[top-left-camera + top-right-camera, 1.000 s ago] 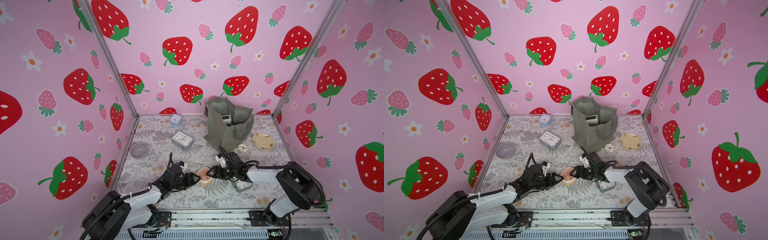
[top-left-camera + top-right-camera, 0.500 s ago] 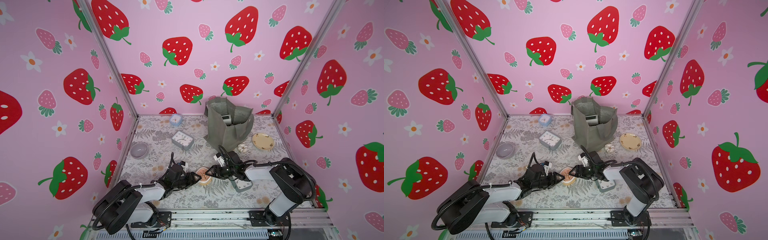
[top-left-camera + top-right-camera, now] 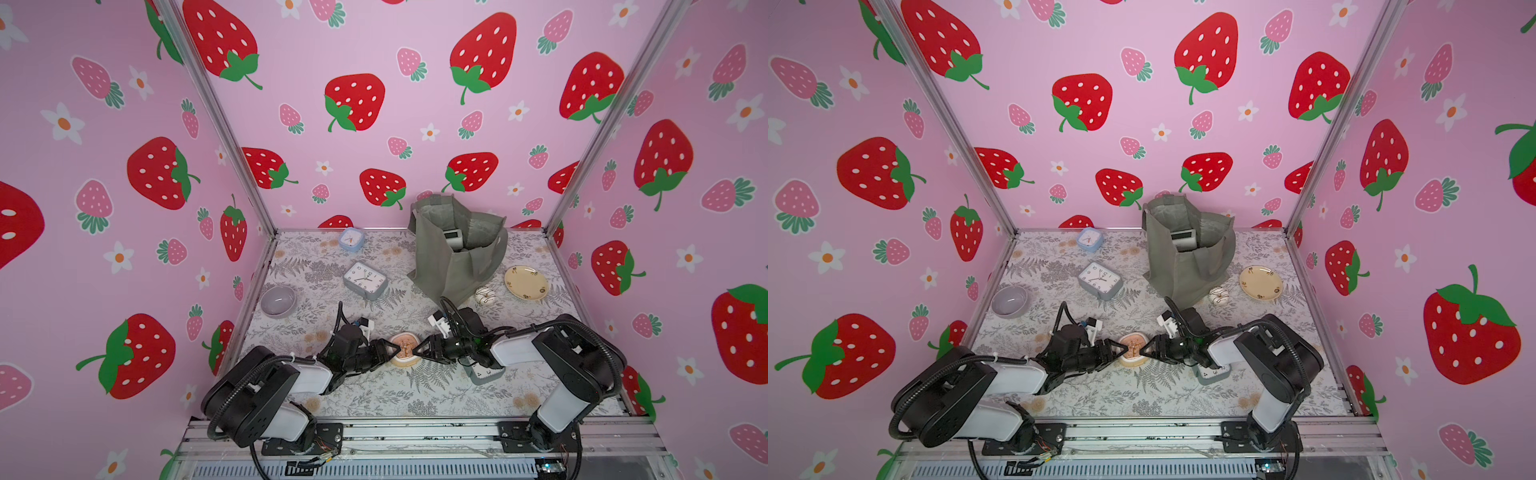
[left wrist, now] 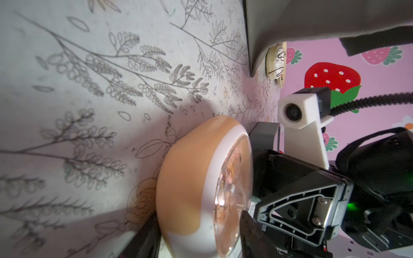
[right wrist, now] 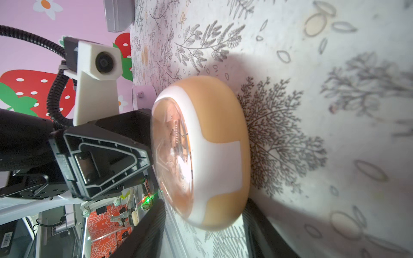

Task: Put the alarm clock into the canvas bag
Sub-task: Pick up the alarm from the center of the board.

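Orange clock (image 3: 404,343) lies on table (image 3: 374,395), between left gripper (image 3: 395,353) and right gripper (image 3: 418,352). Each straddles its rim, but I cannot tell whether either clamps it. Bag (image 3: 453,270) stands beyond right gripper, with digital clock (image 3: 453,239) inside. Remaining: grip, lift, carry, drop.

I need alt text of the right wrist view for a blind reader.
An orange-and-white alarm clock rests on the fern-printed mat, between the jaws of the right gripper. The left gripper faces it from the opposite side.
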You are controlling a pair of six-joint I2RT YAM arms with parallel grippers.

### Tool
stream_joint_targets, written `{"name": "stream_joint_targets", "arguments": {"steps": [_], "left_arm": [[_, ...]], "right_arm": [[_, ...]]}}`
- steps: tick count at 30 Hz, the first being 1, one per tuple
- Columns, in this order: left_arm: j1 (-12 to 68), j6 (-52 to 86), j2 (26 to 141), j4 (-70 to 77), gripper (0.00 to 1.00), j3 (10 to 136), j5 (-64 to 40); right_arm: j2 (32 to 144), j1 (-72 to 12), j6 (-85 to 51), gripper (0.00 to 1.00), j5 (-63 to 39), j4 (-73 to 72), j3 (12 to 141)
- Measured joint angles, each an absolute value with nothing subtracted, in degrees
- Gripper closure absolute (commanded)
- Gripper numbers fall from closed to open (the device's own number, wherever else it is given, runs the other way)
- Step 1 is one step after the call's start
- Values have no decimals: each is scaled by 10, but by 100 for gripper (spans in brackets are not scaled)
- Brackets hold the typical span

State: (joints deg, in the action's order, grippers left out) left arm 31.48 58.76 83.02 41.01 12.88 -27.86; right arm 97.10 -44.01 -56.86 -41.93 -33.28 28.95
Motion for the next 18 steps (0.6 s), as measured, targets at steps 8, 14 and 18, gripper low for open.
{"name": "stream_joint_targets", "arguments": {"steps": [8,14,18], "left_arm": [[313,588,837,417,44,129,-281],[313,577,793,356,35,130,-272],[310,572,782,339,35,131,-270]], "right_arm": [[958,-439,-593,37,-400,-338,278],[912,-439,-567,32,-351,-248,289],[912,-436,-543,31,-337,-209,311]]}}
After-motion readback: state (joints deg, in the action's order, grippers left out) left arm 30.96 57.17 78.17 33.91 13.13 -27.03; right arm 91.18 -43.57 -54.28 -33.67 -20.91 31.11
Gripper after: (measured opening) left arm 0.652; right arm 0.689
